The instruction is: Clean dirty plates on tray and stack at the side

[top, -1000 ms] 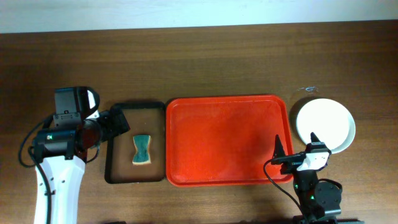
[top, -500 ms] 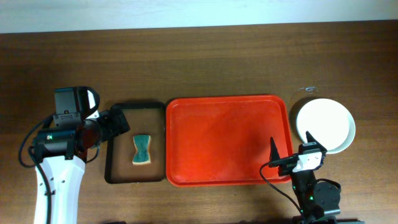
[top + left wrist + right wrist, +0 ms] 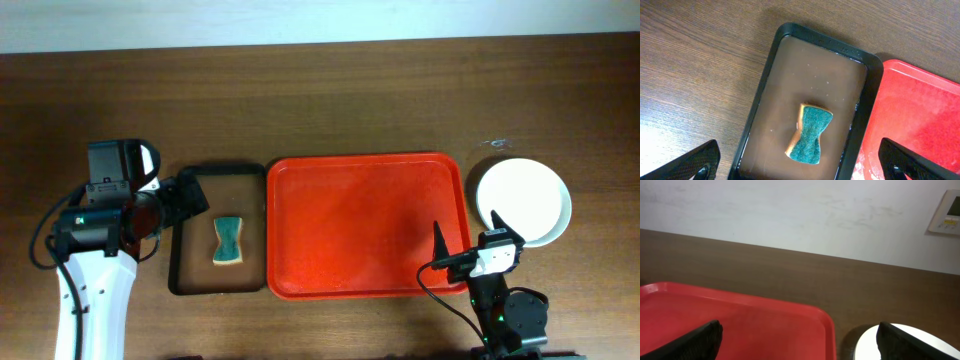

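Observation:
The red tray (image 3: 365, 225) lies in the middle of the table with nothing on it. A white plate (image 3: 523, 200) sits on the table just right of the tray, and its far edge shows in the right wrist view as the plate (image 3: 870, 347). My right gripper (image 3: 467, 224) hangs open over the tray's near right corner (image 3: 810, 325), one finger over the tray and one over the plate's edge. My left gripper (image 3: 195, 197) is open above the small tray, holding nothing.
A black-rimmed brown tray (image 3: 190, 280) lies left of the red tray, with a green and tan sponge (image 3: 228, 241) in it. From the left wrist the sponge (image 3: 810, 134) lies between my open fingers, below them. Bare wooden table surrounds everything.
My right gripper shifted slightly left, then stopped. The left arm, sponge and plate have not moved.

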Controlling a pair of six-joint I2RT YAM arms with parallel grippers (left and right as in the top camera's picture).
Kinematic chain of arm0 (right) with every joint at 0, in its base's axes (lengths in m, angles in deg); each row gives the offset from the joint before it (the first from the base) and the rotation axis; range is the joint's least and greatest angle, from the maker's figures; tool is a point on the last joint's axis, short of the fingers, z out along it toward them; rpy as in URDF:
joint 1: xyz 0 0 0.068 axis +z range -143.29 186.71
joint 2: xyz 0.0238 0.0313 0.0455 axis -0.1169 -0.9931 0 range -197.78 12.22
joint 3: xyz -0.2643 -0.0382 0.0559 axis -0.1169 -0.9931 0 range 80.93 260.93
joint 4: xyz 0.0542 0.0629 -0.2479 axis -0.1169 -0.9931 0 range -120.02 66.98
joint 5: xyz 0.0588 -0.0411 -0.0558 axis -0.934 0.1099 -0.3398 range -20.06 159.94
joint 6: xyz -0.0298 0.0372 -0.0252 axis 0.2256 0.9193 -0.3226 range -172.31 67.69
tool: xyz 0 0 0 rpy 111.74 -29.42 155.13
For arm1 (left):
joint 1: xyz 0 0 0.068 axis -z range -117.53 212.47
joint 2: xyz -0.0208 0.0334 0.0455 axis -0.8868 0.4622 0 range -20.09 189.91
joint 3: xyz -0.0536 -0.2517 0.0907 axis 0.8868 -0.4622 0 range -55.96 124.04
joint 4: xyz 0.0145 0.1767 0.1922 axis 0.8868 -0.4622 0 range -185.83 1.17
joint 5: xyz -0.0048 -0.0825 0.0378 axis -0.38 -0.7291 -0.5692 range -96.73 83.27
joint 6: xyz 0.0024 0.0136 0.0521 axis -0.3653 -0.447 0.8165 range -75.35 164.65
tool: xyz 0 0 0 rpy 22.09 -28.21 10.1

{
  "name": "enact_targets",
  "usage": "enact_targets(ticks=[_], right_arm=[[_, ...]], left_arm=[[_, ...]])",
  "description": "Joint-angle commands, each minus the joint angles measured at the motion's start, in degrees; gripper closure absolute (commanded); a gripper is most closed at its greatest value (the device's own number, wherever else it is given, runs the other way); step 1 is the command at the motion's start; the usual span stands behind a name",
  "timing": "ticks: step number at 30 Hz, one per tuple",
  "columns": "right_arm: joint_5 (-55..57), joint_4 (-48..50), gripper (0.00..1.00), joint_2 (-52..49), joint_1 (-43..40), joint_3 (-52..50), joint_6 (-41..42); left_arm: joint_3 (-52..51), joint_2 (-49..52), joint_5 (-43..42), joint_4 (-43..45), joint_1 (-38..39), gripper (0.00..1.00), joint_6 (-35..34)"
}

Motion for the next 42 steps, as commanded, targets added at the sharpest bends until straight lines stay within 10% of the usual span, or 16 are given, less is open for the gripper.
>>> enact_targets(ticks=[1, 11, 19, 26, 42], right_arm=[[-1.16, -0.07, 0.02, 0.33, -0.35, -0.37, -0.5], [-1.16, -0.07, 0.02, 0.33, -0.35, -0.37, -0.5], [-1.16, -0.07, 0.02, 0.33, -0.35, -0.37, -0.52], [-1.16, -0.07, 0.02, 0.33, -0.35, -0.37, -0.5], [-1.16, -0.07, 0.02, 0.33, -0.35, -0.37, -0.5]], left_arm=[[0.63, -0.24, -0.44, 0.04, -0.17, 0.01, -0.57], [-10.84, -12.81, 0.46, -1.4, -0.13, 0.01, -0.55], [-39.23, -54.21, -4.04, 54.97, 0.39, 0.01, -0.52], [-59.1, -69.4, -4.07, 68.63, 2.21, 0.01, -0.57], [-65.24, -69.37, -2.93, 53.37, 3.61, 0.01, 16.65]])
